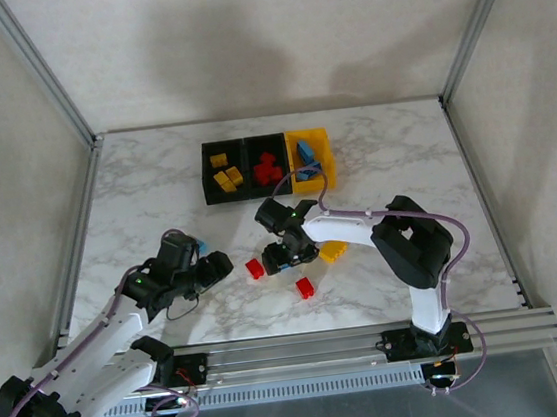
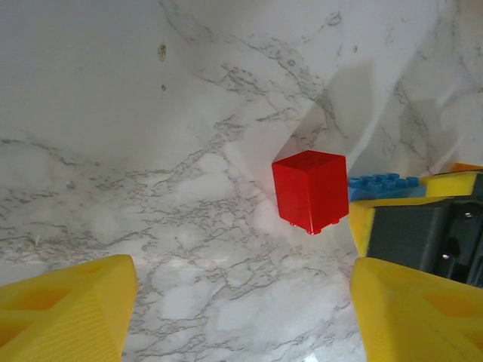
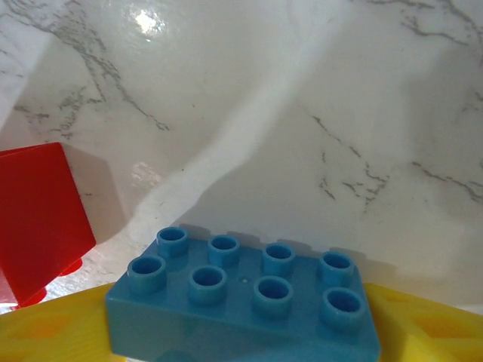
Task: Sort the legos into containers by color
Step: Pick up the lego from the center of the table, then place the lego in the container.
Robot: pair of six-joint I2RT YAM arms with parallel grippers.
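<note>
Legos: blue eight-stud plastic brick [image 3: 249,302] sat just beside red plastic brick [image 2: 311,190] on white marble desk [image 1: 155,182], nearer than three joined plastic bins [image 1: 206,176].
Right end effector [image 1: 284,256]: yellow fingers [image 3: 45,332] gripped the blue brick.
Left end effector [image 2: 241,302]: stood wide open, empty.

Probably a robotics lab: aluminium-framed white enclosure [image 1: 47,79] around a marble-patterned table [image 1: 155,182].

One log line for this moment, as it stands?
left gripper: open, empty, red brick ahead | right gripper: fingers flank blue brick | bins: partly filled
</note>
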